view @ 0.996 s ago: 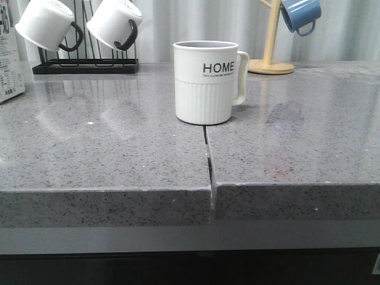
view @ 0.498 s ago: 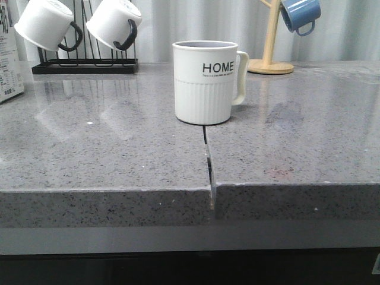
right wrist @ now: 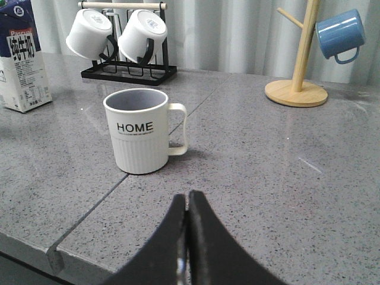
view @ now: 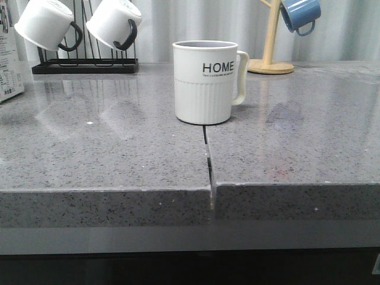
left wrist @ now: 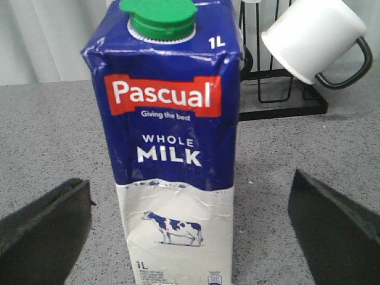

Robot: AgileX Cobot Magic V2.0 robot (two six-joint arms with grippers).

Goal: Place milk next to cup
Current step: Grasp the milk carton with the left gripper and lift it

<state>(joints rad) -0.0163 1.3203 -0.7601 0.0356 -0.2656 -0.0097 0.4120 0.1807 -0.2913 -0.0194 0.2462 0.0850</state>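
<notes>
The milk [left wrist: 172, 148] is a tall carton, blue above and white below, with a green cap, and it stands upright on the grey counter. My left gripper [left wrist: 187, 181] is open. Its two dark fingers [left wrist: 44, 228] flank the carton with a clear gap on each side. Only a sliver of the milk [view: 6, 59] shows at the front view's far left edge. The white HOME cup [view: 205, 83] stands mid-counter on the seam, handle to the right. My right gripper [right wrist: 188, 197] is shut on nothing, high over the counter in front of the cup [right wrist: 139, 133]. From there the milk [right wrist: 21, 65] is far left.
A black rack [view: 86, 62] with two white black-handled mugs stands at the back left, just behind the carton. A wooden mug tree [view: 271, 59] holding a blue mug [view: 300, 15] is at the back right. A seam [view: 209, 166] splits the counter near its front edge.
</notes>
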